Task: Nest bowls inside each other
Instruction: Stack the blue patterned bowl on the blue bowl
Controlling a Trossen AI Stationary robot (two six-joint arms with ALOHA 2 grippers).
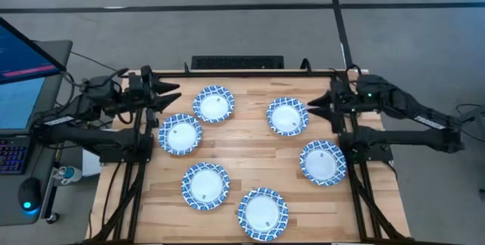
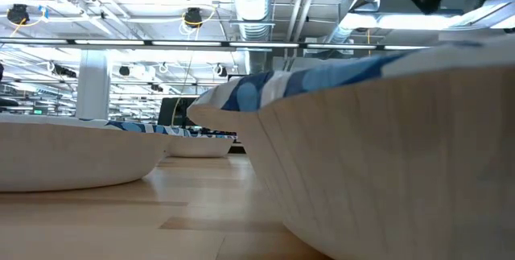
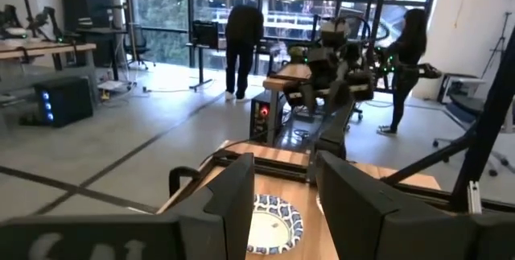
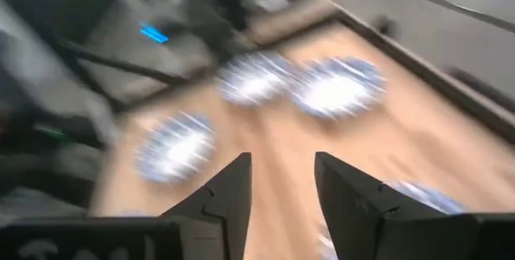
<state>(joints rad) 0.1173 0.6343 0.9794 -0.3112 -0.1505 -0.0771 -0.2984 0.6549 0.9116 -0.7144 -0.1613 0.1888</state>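
Six bowls, white inside with blue-and-white patterned rims, sit apart on their bases on the wooden table. In the high view they are at the far left (image 1: 213, 104), left (image 1: 180, 133), far right (image 1: 287, 116), right (image 1: 323, 161), near left (image 1: 205, 185) and near edge (image 1: 263, 213). My left gripper (image 1: 176, 95) hovers open at the table's far left, pointing toward the far-left bowl (image 3: 273, 224). My right gripper (image 1: 311, 105) is open beside the far-right bowl, pointing left. Its wrist view (image 4: 282, 187) shows several blurred bowls, among them one (image 4: 338, 91).
The table top (image 1: 250, 154) has bare wood between the bowls. The low view is filled by one near bowl's outer wall (image 2: 386, 147), with another bowl (image 2: 72, 151) to its left. A laptop (image 1: 23, 86) stands left of the table. Two people (image 3: 241, 39) stand in the room beyond.
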